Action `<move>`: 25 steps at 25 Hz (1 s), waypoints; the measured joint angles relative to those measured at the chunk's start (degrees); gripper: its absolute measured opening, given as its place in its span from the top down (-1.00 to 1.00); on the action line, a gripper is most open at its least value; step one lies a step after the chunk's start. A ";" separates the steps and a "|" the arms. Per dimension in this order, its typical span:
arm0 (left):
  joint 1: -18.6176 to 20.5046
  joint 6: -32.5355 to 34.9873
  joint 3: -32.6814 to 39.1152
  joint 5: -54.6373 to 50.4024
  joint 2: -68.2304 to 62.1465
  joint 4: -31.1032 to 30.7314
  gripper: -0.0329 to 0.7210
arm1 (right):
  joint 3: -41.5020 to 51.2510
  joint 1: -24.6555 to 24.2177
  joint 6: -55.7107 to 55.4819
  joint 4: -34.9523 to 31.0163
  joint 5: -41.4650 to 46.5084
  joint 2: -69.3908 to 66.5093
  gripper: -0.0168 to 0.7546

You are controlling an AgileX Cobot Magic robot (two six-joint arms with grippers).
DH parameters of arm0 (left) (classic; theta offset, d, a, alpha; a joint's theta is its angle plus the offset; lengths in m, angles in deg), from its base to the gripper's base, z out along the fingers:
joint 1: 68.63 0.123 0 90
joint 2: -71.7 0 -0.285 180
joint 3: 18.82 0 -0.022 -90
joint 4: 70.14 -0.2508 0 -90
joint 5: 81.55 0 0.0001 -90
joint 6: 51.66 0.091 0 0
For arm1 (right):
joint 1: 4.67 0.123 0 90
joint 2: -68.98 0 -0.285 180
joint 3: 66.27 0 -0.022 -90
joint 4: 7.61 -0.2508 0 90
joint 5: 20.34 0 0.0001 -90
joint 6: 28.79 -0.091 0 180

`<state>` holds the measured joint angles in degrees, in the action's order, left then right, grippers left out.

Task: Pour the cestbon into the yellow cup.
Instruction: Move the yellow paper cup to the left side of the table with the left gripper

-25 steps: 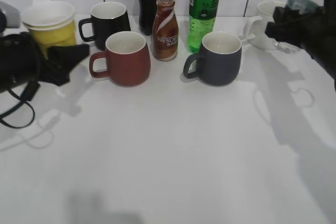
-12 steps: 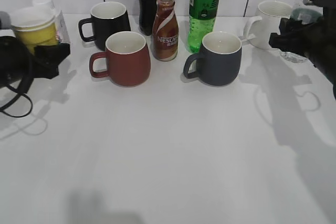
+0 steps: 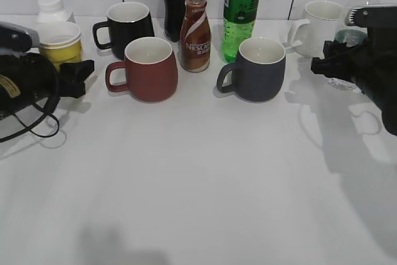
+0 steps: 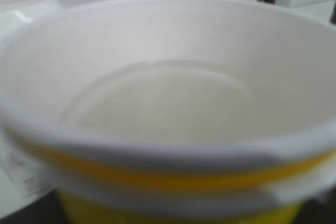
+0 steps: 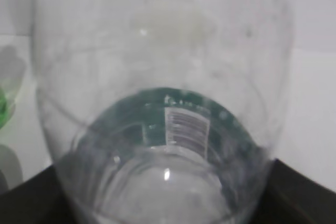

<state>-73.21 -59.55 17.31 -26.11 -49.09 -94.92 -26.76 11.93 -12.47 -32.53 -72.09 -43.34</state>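
- Cup (image 3: pixel 59 43) is held upright just above the back left corner of the counter (image 3: pixel 198 178), just in front of a white jar (image 3: pixel 52 8); the left wrist view shows its white inside filling the frame, apparently empty
- Left gripper (image 3: pixel 79 74) sits at the cup's side, holding it
- Bottle (image 3: pixel 366 4) stands upright at the back right corner, beside the white mug (image 3: pixel 320 20); its neck appears uncapped, though the view is too small to confirm
- Right gripper (image 3: pixel 329 65) is at the bottle's lower body; the right wrist view shows clear ribbed plastic and green label right at the camera, with dark fingers on both sides, gripping it
- Risk: cup and bottle are well apart, at opposite corners; pouring needs them brought together, and a thin-walled bottle could slip or be squeezed into spilling
- Risk: a light paper cup may tip or crush under a firm grip
- Risk: the mugs and bottles crowding the back edge could be knocked by either arm crossing
- Change: a second ago the cup was raised and tilted near the left edge; it is now lower and upright, still moving down to the counter
- Change: the right arm has dropped, exposing the bottle's neck
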 joint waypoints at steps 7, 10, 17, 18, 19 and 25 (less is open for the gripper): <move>0.00 1.52 -3.72 1.56 -5.09 0.23 -0.25 | 0.00 0.00 0.08 0.00 -1.62 0.00 -0.24; 0.00 2.26 -4.46 1.83 -6.16 0.23 -0.25 | 0.00 0.00 0.12 0.00 -1.73 0.00 -0.24; 0.00 2.39 -4.51 1.73 -7.67 -0.32 -0.25 | 0.00 0.00 0.12 0.00 -1.73 0.00 -0.24; 0.00 2.39 -4.58 2.22 -7.97 -0.32 -0.25 | 0.00 0.00 0.12 0.00 -1.73 0.00 -0.24; 0.00 2.44 -4.63 2.56 -8.14 -0.32 -0.25 | 0.00 0.00 0.12 0.00 -1.73 0.00 -0.24; 0.00 2.44 -4.69 3.71 -8.96 -0.26 -0.48 | 0.00 0.00 0.12 0.00 -1.78 0.00 -0.24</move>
<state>-73.21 -57.10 12.62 -22.41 -58.05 -95.18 -26.76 11.93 -12.35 -32.53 -73.87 -43.34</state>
